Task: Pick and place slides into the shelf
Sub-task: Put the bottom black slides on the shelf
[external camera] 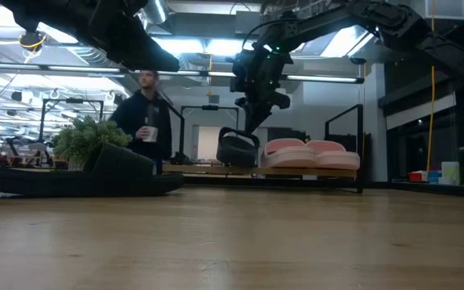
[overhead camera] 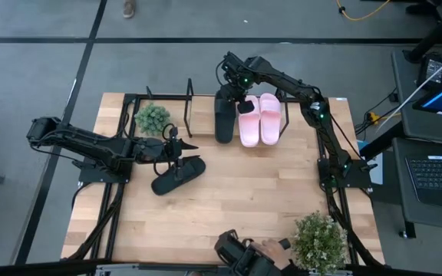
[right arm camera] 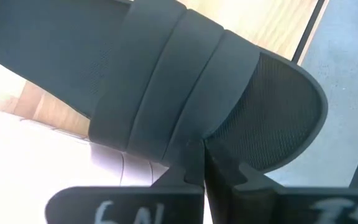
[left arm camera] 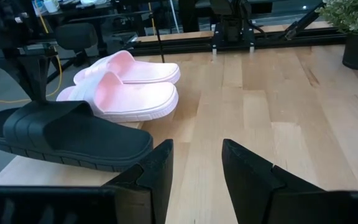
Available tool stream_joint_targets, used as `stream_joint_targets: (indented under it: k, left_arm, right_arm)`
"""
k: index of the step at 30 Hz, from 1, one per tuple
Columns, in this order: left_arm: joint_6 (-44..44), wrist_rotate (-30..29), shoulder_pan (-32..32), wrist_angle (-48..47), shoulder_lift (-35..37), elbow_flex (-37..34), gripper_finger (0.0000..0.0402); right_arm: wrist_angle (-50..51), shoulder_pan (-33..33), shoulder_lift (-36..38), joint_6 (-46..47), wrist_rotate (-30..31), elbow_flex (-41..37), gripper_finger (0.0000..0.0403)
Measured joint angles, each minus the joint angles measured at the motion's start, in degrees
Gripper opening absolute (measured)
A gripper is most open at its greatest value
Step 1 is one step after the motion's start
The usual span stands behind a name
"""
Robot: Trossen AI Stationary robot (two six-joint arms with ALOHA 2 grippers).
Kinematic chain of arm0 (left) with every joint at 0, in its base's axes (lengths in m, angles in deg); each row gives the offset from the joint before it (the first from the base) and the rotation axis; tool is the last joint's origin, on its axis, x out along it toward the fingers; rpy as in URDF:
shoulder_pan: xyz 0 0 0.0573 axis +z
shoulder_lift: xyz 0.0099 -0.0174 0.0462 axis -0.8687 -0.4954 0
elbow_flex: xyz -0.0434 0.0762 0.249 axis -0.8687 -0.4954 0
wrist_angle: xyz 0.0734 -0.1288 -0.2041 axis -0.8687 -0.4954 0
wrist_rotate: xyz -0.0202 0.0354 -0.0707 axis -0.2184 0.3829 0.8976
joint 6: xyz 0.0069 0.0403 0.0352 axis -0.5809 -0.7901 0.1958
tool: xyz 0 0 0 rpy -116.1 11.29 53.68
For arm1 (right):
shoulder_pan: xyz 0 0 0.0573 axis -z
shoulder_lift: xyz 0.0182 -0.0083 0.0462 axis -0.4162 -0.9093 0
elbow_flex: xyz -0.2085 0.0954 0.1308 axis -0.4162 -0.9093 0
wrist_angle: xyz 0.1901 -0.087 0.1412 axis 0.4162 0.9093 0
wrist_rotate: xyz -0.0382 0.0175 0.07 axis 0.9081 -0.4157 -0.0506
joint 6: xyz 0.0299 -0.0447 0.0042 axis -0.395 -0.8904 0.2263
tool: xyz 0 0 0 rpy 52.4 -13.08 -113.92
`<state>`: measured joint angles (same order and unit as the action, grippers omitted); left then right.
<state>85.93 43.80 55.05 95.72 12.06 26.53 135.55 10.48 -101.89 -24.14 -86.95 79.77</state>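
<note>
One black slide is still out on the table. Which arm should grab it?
Left. The left gripper, open, hovers right beside the loose black slide. The right gripper is shut on the other black slide at the shelf.

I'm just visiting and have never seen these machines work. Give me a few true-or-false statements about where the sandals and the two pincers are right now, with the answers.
1. Both pale pink slides lie side by side on the shelf. True.
2. The right pincer is open and empty. False: it is shut on the strap of a black slide on the shelf, next to the pink pair.
3. The left pincer is open. True: its fingers stand apart over the black slide on the table.
4. All four slides are on the shelf. False: one black slide lies on the table in front of it.
5. A potted plant stands at the shelf's left end. True.
</note>
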Motion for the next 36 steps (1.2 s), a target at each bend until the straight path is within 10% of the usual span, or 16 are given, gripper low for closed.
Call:
stream_joint_targets:
  k: [36]
  left_arm:
    - [1.1, 0.0, 0.0, -0.1, 0.0, 0.0, 0.0130]
  right_arm:
    - [-1.7, 0.6, -2.9, 3.0, 1.4, 0.0, 0.0000]
